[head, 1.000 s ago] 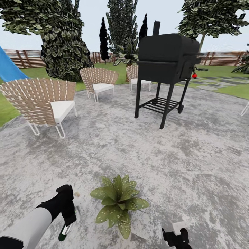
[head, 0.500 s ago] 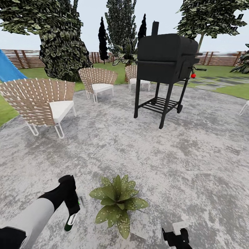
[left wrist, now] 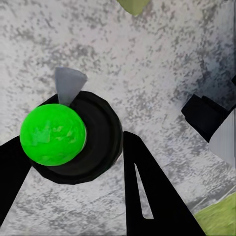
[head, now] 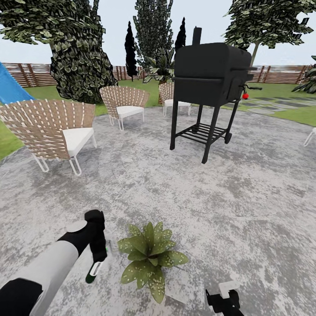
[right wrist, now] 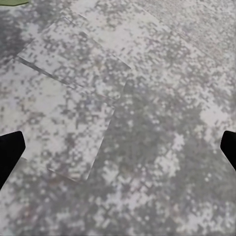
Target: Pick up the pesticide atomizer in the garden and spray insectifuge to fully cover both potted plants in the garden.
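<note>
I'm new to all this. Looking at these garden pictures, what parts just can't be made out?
- The potted plant's pot: head view, hidden under its own leaves.
- The pesticide atomizer: head view, its upper part is covered by the left end effector; the left wrist view looks along it end-on, so its length is lost.
- The right end effector: head view, cut off by the bottom edge; in the right wrist view, the fingertips barely enter.
- Whether spray is coming out: cannot tell.

garden: paved patio [head: 184, 184], woven chairs [head: 52, 127], grill [head: 210, 83], fence [head: 30, 73], trees [head: 74, 48].
</note>
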Controlling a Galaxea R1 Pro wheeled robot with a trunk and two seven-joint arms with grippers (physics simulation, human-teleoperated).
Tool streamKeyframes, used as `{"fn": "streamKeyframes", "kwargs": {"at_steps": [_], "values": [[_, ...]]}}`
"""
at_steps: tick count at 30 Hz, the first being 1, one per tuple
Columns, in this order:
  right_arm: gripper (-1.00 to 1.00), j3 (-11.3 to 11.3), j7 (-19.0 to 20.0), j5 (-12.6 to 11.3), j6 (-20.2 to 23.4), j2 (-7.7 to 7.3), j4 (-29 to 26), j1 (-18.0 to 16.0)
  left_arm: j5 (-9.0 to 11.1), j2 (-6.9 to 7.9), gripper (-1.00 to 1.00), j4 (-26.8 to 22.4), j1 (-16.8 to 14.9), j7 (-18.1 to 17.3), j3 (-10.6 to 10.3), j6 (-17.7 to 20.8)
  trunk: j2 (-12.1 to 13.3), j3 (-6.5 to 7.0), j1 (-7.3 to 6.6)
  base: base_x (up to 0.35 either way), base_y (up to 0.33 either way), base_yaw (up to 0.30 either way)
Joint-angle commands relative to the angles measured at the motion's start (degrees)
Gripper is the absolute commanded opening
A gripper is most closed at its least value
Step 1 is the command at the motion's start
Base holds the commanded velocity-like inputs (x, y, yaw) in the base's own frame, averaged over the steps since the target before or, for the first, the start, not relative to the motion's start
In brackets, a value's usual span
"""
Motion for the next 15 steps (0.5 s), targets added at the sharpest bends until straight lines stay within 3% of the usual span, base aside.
{"fn": "streamKeyframes", "kwargs": {"at_steps": [1, 10, 15], "values": [[1.0, 0.5, -0.3, -0.2, -0.1, -0.01, 0.0, 0.0, -0.2, -0.09, -1.0, -0.1, 0.0, -0.4, -0.3, 0.6, 0.0, -0.05, -0.01, 0.0, 0.0, 0.0], [1.0, 0.5, -0.3, -0.2, -0.1, -0.01, 0.0, 0.0, -1.4, -0.34, -1.0, 0.0, 0.6, -0.4, -0.6, 0.9, 0.0, -0.05, -0.01, 0.0, 0.0, 0.0], [1.0, 0.4, -0.3, -0.2, -0.1, -0.01, 0.1, 0.0, -1.5, -2.73, -1.0, -0.1, -0.2, -0.6, -0.7, 1.1, 0.0, -0.05, -0.01, 0.0, 0.0, 0.0]]}}
